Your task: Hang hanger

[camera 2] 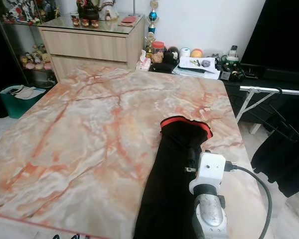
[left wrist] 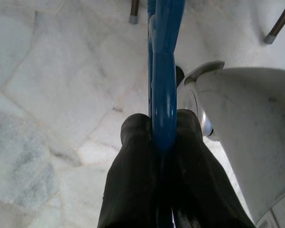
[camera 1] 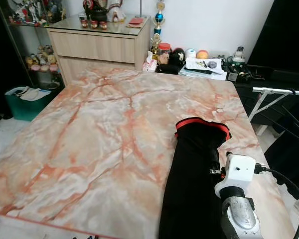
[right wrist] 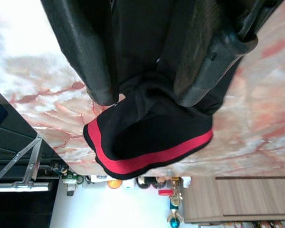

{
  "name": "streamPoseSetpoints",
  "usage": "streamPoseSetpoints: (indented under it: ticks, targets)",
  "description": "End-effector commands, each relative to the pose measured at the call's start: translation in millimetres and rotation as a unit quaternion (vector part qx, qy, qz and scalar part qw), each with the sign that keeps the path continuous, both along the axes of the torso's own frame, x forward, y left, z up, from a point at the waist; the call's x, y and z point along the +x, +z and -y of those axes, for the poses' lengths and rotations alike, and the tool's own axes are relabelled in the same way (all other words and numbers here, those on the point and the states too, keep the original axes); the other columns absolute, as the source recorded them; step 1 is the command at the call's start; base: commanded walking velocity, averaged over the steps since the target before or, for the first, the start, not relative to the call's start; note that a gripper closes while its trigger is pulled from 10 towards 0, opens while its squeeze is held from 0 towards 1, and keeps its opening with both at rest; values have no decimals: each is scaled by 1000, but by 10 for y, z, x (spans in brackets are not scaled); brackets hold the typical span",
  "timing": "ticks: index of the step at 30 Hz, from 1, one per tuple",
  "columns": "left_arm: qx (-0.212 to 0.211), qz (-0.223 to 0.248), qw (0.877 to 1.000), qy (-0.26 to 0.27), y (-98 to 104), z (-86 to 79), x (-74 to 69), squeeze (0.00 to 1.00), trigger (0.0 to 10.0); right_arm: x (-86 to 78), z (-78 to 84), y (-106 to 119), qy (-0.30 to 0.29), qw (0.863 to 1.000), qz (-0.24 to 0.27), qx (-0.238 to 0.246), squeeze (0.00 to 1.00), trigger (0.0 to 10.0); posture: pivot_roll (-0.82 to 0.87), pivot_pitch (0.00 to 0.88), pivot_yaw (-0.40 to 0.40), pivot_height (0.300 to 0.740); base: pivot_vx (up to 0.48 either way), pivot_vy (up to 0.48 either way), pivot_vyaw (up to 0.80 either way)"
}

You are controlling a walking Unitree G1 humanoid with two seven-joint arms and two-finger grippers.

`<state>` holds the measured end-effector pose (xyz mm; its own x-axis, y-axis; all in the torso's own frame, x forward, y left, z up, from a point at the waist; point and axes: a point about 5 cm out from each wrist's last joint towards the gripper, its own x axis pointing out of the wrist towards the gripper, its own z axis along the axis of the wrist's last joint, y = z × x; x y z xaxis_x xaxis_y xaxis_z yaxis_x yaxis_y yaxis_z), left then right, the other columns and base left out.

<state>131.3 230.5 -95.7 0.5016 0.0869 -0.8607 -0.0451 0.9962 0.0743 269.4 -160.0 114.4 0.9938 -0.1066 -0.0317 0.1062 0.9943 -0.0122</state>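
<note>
Running straight out between left tool [left wrist: 162, 124]: hanger [left wrist: 164, 57].

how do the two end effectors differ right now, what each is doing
The left end effector is shut on a blue hanger above the pale floor. The right end effector is open over the marble table, its fingers straddling the black garment. Both have two black fingers.
</note>
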Motion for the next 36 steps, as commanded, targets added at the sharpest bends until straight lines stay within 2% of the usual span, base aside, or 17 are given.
streamPoseSetpoints:
  ticks: [1, 24, 36]
  targets:
    - [3, -1, 1000, -2, 1, -22, -14, 0, 10000, 9, -1, 12, -2, 1000, 4, -1, 0, 10000, 124, 22, -19, 740, -255, 0, 0]
    - [1, -1, 1000, -4, -6, 15, -7, 0, 10000, 15, 13, -15, -6, 1000, 1, -1, 0, 10000, 123, 22, -21, 740, -259, 0, 0]
    - [4, -2, 1000, -2, -7, -14, -33, 0, 10000, 4, 48, -74, -23, 1000, -11, 17, 0, 10000, 124, 22, -23, 740, -199, 0, 0]
